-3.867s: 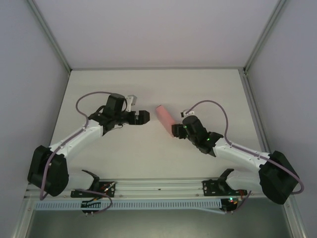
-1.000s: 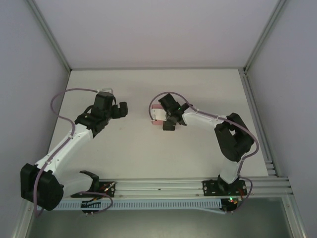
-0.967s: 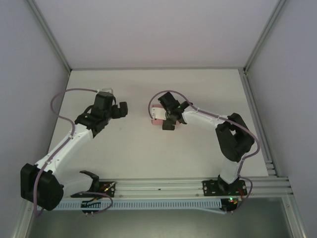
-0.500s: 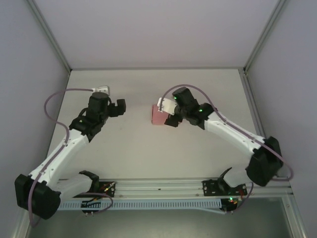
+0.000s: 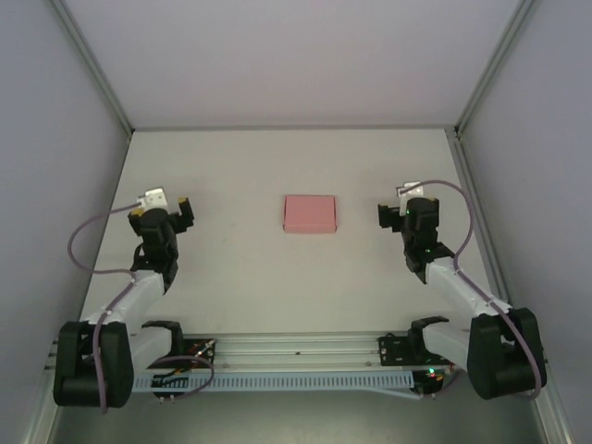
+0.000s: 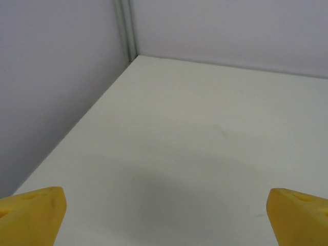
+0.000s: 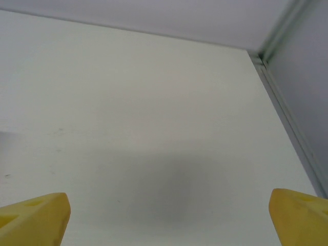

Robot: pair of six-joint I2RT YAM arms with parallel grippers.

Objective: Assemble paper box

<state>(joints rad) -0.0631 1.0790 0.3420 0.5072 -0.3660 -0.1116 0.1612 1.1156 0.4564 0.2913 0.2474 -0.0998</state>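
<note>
The paper box [image 5: 310,214] is a small closed pink rectangle lying flat on the white table [image 5: 277,277], in the middle and towards the back. My left gripper [image 5: 162,208] hovers well to its left, open and holding nothing. My right gripper [image 5: 407,211] stands about as far to its right, also open and holding nothing. In the left wrist view, the left gripper [image 6: 164,215] shows yellow fingertips [image 6: 31,212] far apart over bare table. The right gripper [image 7: 164,218] looks the same in its wrist view, with yellow fingertips [image 7: 33,215] spread wide.
Grey walls enclose the table on the left [image 5: 55,185], back [image 5: 296,55] and right [image 5: 546,185]. A metal rail [image 5: 296,350] with the arm bases runs along the near edge. The left wrist camera faces the back left corner post [image 6: 125,31]; the right one faces the back right corner [image 7: 261,56].
The right gripper has let go of the pink box and drawn back to the right. The left arm has retreated left. The box now lies alone on the table.
</note>
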